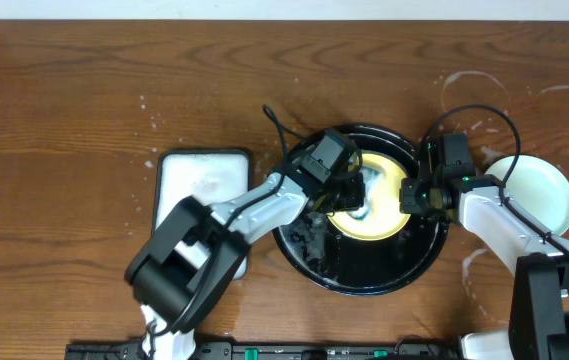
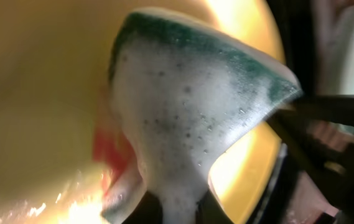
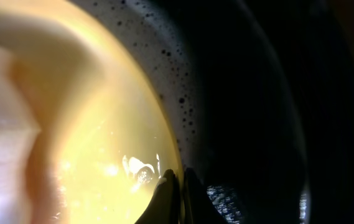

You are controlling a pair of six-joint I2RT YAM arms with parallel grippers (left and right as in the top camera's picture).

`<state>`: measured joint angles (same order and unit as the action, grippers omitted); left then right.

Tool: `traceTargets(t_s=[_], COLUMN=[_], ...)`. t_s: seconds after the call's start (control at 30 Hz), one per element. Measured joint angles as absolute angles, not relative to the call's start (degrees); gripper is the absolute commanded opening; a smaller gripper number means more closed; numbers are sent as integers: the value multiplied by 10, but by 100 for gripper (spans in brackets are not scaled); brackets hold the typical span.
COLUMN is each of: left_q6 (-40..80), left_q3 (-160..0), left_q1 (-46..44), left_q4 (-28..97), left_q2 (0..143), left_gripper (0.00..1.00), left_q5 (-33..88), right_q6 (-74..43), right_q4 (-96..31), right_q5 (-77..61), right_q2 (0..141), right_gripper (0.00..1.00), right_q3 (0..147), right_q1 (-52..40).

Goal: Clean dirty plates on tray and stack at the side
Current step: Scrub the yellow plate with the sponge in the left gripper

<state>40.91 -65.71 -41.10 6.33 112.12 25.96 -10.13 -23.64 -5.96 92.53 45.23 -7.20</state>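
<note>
Sponge (image 2: 189, 124): fills the left wrist view; white with foam, green scouring face at its far edge, bent over and pressed on the plate.

Left gripper (image 1: 354, 192): jaws closed on the sponge at its near end; arm reaches in from the lower left, over the tray.

Plate (image 2: 40, 93): pale yellow, lying in the tray towards its right half. Wet and glossy. A red smear (image 2: 108, 146) shows just beside the sponge's left edge.

Right gripper (image 3: 175, 186): jaws closed together, tips at the plate's right rim. Cannot tell whether the rim is pinched between them or only pressed down.

Tray (image 1: 364, 275): round, black, wet, flecked with foam; centre of the worktop.

Pale plate (image 1: 549, 190): on the worktop right of the tray, partly under the right arm. One plate or a stack, cannot tell.

White tray (image 1: 199, 180): left of the black tray, partly under the left arm.

Worktop (image 1: 64, 100): brown wood grain; white soapy rings (image 1: 474, 90) at upper right.

Step, as judged: scrubbing the yellow plate, right arm steadying it.

Next move, as judged: carry the sponge across the red smear while the rim is kept pinned. Once clean, the wet plate needs a firm rim grip to go onto the pale plate at the right
</note>
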Motion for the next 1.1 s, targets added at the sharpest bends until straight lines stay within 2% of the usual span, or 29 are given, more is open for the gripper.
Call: traceTargets(t_s=[0.13,0.43,0.57,0.7,0.93,1.1], left_q6=[391,334,328,350,425,453], left_q3=[-676,-755,-770,-771,-772,-776], left_q1=[-415,-421,-425,-424,-419,-420], left_q4=[90,267,285,277,201,197], left_q2=[1132,1134,1140,1143,1169,1179], left_gripper=[7,8,7,7,8,8], left_q5=[236,54,30,53,171,225], right_q6=[-101,-101,-101,-101,-101,-101], right_q4=[-239,-245,-247,-247,-249,-250], right_q5=[-63,-70,-71,-72,-71,-70], right_q2=[925,925,925,925,925,925], right_gripper=[1,1,1,1,1,1], right_q3=[453,453,453,453,453,454], right_q1=[-72,-72,-72,-72,-72,-72])
